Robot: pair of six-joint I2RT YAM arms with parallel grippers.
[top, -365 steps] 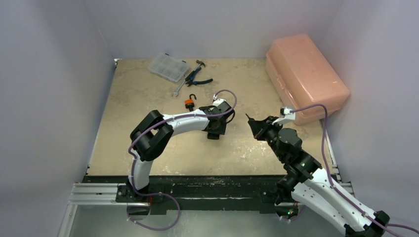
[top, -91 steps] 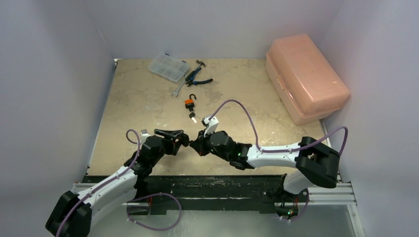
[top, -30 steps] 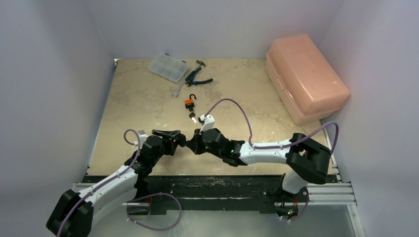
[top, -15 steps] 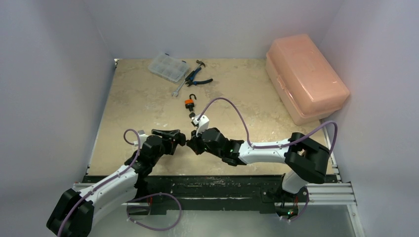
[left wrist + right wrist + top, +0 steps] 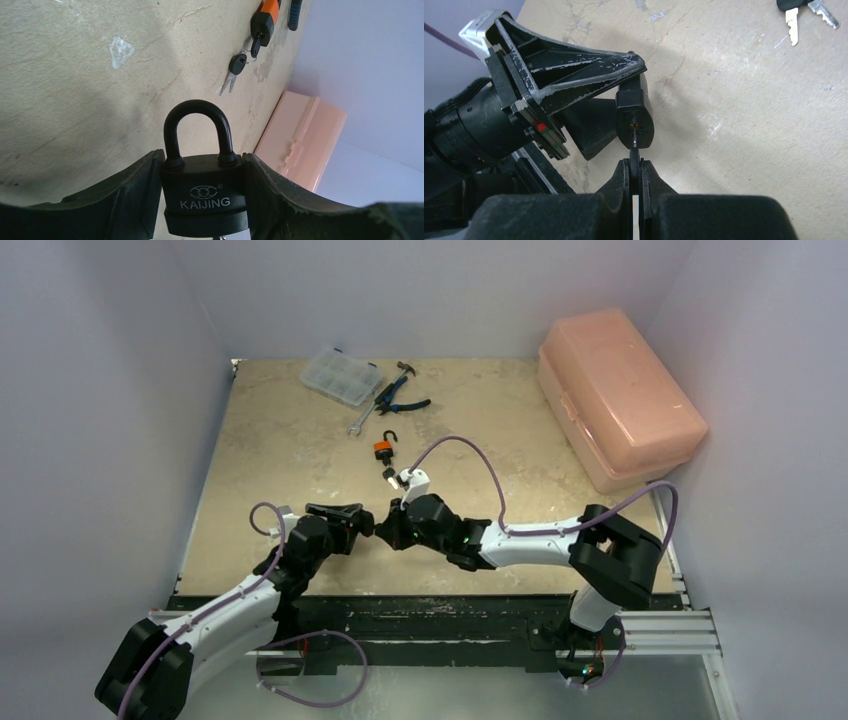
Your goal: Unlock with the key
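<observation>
Jaws of my left gripper (image 5: 363, 521) clamp the black KAIJING padlock (image 5: 202, 197) by its sides, shackle shut, held just off the table (image 5: 280, 460) near its front edge. My right gripper (image 5: 636, 172) pinches the key (image 5: 635, 144) flat, its tip at the keyway in the lock's underside. I should keep the blade in line with the slot, push it fully home, then turn gently so the lock doesn't twist in my grip.
</observation>
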